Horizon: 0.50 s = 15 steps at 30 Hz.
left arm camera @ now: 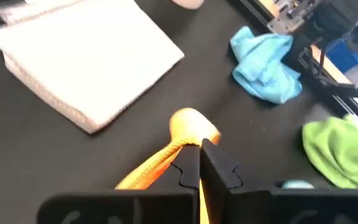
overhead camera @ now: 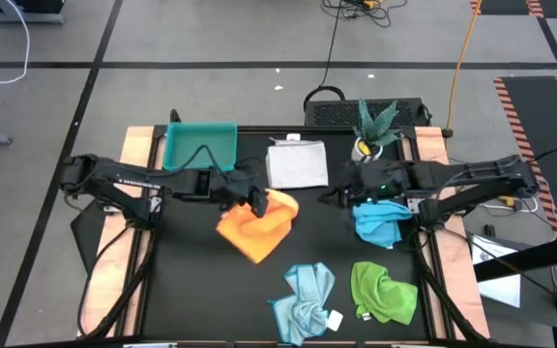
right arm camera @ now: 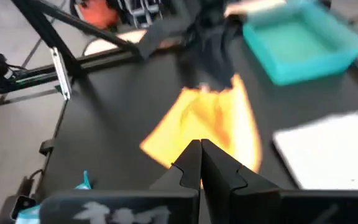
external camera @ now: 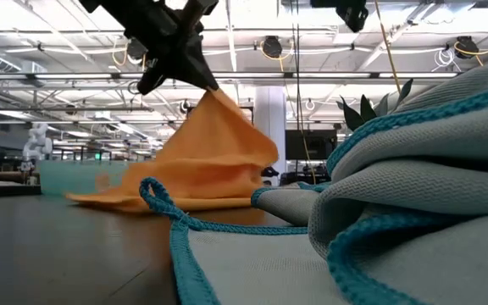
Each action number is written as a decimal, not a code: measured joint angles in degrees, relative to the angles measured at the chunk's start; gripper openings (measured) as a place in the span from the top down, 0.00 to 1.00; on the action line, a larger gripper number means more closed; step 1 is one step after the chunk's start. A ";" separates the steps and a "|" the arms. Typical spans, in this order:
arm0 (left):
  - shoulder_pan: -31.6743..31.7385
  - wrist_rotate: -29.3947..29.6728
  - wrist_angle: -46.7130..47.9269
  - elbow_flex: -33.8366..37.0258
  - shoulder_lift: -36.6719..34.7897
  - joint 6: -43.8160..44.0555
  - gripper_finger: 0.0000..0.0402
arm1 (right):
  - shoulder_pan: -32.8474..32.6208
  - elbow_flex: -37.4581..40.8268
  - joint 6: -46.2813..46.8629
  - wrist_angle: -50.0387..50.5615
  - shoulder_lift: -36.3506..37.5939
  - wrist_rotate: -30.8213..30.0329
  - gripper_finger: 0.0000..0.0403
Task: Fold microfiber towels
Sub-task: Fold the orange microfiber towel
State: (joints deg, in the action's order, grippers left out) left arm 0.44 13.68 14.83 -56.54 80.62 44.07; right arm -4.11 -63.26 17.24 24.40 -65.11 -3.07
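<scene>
My left gripper (overhead camera: pixel 257 203) is shut on the yellow-orange towel (overhead camera: pixel 256 225) at the table's middle and holds it up in a peak (external camera: pixel 214 93). My right gripper (overhead camera: pixel 337 196) hovers shut and empty to the right of that towel, over bare table between it and the bright blue towel (overhead camera: pixel 379 222), which lies crumpled. A folded white-grey towel (overhead camera: pixel 298 164) lies flat at the back. The pale blue towel (overhead camera: pixel 304 300) and the green towel (overhead camera: pixel 383 294) lie bunched near the front edge. My left gripper pinches a bunched bit of the yellow-orange towel (left arm camera: pixel 189 132) between its two shut fingers; whether it is a corner or a fold, I cannot tell. The fingers slant down from the table's left side. The cloth hangs below them like a tent, its lower part (external camera: pixel 134 196) on the table.
A teal tray (overhead camera: pixel 199 145) stands at the back left, and a small potted plant (overhead camera: pixel 375 126) at the back right. Bare black tabletop lies at the front left (overhead camera: pixel 191 300). The pale blue towel fills the low view's foreground (external camera: pixel 413 169).
</scene>
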 joint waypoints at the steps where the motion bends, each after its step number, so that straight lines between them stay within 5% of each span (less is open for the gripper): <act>1: 0.50 0.00 -0.20 -0.10 0.02 -0.21 1.00 | -0.14 0.00 0.88 1.57 -0.90 -0.10 1.00; 10: 3.26 -0.22 1.55 -0.10 0.05 -0.92 1.00 | -2.41 0.02 -3.81 0.30 -15.54 -5.70 1.00; 15: 3.90 -1.41 4.48 -0.10 0.05 -0.65 1.00 | -2.35 0.02 -6.74 -2.81 -23.75 0.84 0.99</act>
State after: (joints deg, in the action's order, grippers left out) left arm 4.34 12.27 19.31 -56.64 80.66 43.42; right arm -6.46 -63.24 10.50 21.59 -88.85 -2.23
